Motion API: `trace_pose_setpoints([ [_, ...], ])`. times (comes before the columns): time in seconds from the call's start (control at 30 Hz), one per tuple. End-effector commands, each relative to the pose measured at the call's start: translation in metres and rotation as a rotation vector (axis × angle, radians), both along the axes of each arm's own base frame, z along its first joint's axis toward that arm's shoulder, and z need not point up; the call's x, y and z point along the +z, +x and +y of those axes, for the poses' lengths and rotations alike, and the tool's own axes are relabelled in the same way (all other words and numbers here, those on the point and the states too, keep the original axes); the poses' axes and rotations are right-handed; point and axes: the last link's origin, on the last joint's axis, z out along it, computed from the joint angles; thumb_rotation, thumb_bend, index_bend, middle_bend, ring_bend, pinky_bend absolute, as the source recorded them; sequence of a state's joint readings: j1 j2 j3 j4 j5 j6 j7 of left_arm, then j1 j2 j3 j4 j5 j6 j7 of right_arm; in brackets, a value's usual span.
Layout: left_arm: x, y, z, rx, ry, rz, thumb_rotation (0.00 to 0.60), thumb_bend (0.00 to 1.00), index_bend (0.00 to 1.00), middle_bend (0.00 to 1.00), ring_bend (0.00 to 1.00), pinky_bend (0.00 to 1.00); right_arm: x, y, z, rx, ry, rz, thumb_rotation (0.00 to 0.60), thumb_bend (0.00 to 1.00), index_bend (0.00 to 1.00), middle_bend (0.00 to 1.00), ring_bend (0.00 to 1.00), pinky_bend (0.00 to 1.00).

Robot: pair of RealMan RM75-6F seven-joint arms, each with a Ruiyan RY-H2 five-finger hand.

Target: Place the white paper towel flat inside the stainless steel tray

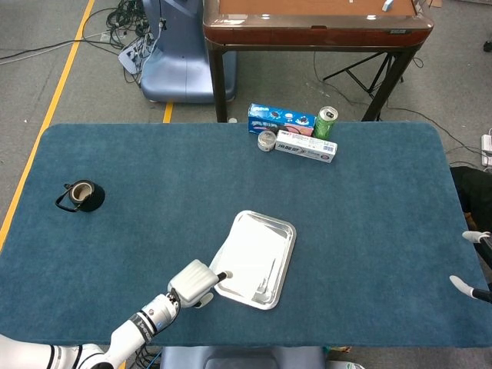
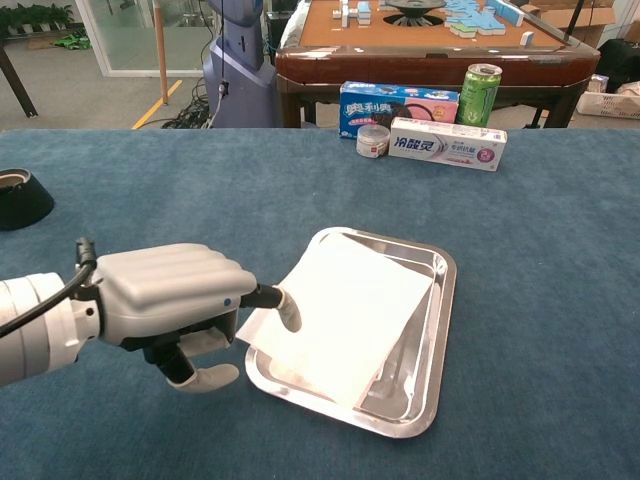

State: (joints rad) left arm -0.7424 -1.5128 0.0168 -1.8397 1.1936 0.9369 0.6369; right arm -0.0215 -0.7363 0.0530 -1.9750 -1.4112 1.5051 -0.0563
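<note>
The stainless steel tray [image 1: 286,231] [image 2: 443,300] lies near the table's front middle. The white paper towel [image 1: 247,252] [image 2: 350,305] lies across it, slightly askew, and its left corner hangs over the tray's left rim. My left hand [image 1: 196,282] [image 2: 170,310] is at the tray's front left, most fingers curled in. One outstretched finger [image 2: 288,312] touches the towel's left edge. Of my right hand [image 1: 473,265], only spread fingertips show at the far right table edge, with nothing in them.
A black cup [image 1: 81,196] [image 2: 20,195] sits at the far left. Along the back edge stand a blue snack box [image 1: 280,117] [image 2: 398,105], a small jar [image 1: 267,140], a toothpaste box [image 1: 306,146] [image 2: 447,143] and a green can [image 1: 326,121] [image 2: 481,93].
</note>
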Motion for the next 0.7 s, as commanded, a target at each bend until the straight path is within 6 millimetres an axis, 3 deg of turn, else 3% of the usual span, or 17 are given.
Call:
trace_pose_setpoints([
  [0.03, -0.004, 0.003, 0.001, -0.031, 0.021, 0.034, 0.600, 0.39, 0.23, 0.95, 0.82, 0.92, 0.001, 0.001, 0.001, 0.006, -0.007, -0.003, 0.600, 0.12, 0.30, 0.34, 0.25, 0.41],
  [0.7, -0.019, 0.005, -0.003, -0.039, 0.031, 0.164, 0.600, 0.39, 0.21, 0.99, 0.85, 0.93, 0.007, 0.001, 0.003, 0.022, -0.049, -0.016, 0.600, 0.12, 0.30, 0.34, 0.25, 0.41],
])
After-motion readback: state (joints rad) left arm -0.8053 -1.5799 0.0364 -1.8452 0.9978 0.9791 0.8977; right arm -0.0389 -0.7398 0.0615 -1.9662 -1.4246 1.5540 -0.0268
